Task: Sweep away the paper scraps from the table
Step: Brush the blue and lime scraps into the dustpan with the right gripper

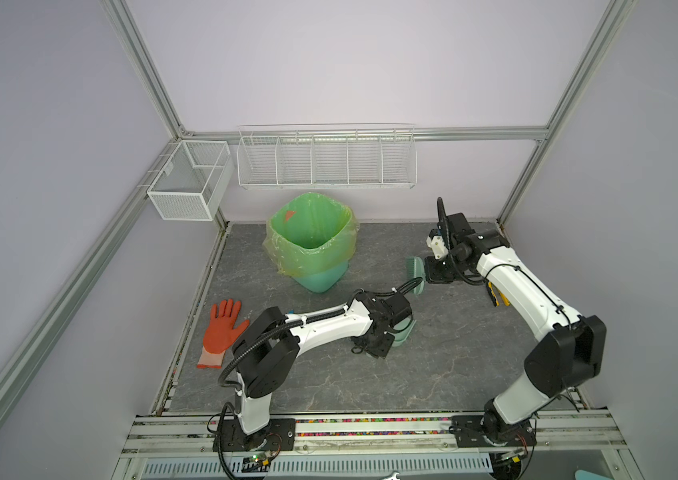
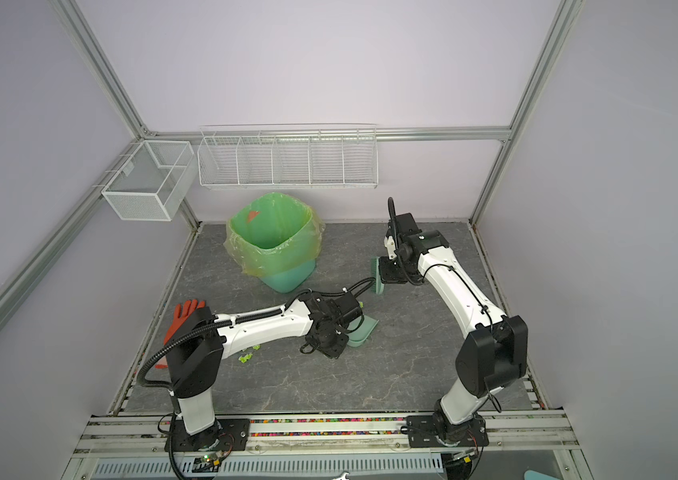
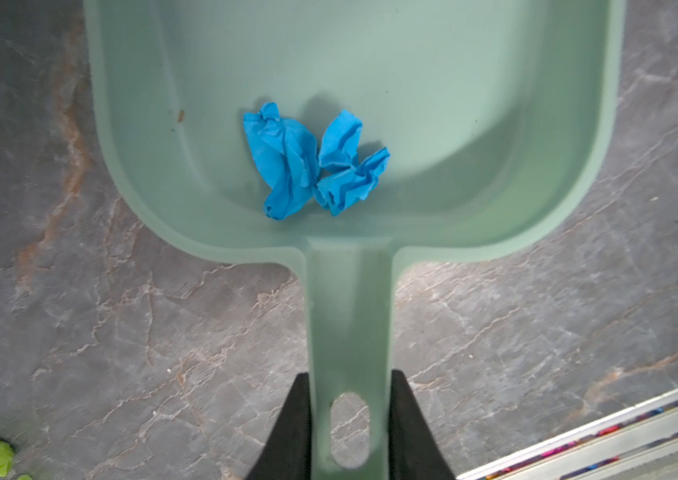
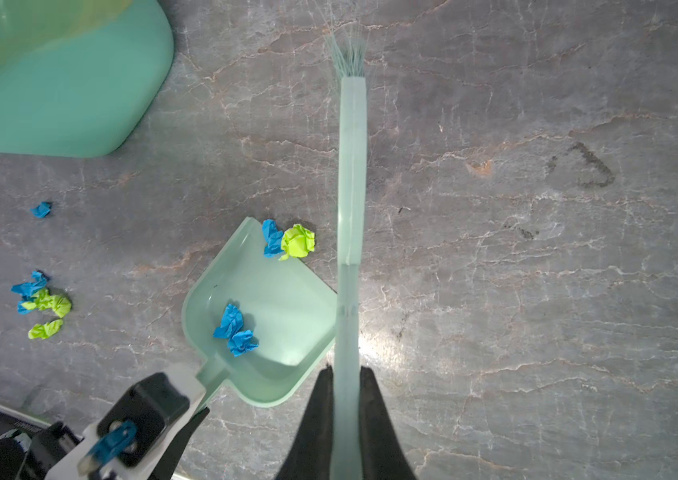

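Mid-tabletop (image 4: 495,249), just right of the left arm's wrist: the dustpan (image 3: 370,62) is carried by its handle, which the left hand (image 3: 350,415) pinches from both sides. You cannot tell from these views whether its lip rests on the surface. The right hand (image 4: 347,415) is pressed tight onto the slim handle of the brush (image 4: 352,166), held on the far side of the pan and apart from it.

Paper scraps (image 3: 308,162): a few blue ones lie inside the pan, toward the handle end. Two more scraps (image 4: 289,241), one blue and one green, sit at the open lip. A mixed cluster of scraps (image 4: 42,299) lies left of the pan, beneath the left forearm.

Handling, judged: crumpled, very light, springy. Expect them to skitter or hop under a quick stroke. Do not try pinching them. Move them with the soft bristles in short, low strokes, with the lip flat. Keep the pan level on the way to the bin (image 1: 312,241), or the load may slide out.
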Motion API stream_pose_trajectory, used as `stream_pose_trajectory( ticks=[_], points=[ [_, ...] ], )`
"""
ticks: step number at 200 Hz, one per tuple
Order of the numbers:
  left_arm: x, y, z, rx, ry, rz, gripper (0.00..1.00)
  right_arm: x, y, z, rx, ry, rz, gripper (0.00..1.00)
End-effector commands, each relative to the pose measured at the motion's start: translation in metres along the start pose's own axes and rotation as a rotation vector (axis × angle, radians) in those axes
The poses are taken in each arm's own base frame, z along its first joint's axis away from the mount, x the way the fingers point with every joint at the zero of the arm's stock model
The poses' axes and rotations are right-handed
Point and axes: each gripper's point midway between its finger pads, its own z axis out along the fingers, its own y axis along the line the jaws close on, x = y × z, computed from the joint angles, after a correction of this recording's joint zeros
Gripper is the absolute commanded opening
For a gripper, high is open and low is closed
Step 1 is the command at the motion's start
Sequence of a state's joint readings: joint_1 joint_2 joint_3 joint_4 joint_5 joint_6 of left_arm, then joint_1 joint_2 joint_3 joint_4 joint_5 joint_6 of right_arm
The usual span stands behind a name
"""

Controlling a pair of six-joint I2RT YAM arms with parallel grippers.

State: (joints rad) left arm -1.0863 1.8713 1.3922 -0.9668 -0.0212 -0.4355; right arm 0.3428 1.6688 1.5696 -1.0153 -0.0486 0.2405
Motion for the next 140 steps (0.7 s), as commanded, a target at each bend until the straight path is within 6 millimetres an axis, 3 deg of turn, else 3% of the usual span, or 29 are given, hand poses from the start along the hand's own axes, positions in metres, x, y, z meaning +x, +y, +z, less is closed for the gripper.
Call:
stream_pose_trajectory(
  ticks=[1,59,92,140],
  points=[
    [0.002,0.006,0.005,-0.021,0.023,-0.009,0.00,-0.008,0.003,0.006,-0.010,-0.002,-0.014,0.07],
    [-0.001,0.006,0.007,-0.012,0.022,-0.011,0.00,0.010,0.039,0.026,-0.101,0.065,-0.070,0.07],
    [0.000,0.008,0.011,-0.006,0.024,-0.018,0.00,0.035,0.058,0.031,-0.149,0.131,-0.126,0.07],
    [0.002,0.011,0.015,0.001,0.026,-0.025,0.00,0.073,0.071,0.005,-0.277,0.139,-0.112,0.07]
  ],
)
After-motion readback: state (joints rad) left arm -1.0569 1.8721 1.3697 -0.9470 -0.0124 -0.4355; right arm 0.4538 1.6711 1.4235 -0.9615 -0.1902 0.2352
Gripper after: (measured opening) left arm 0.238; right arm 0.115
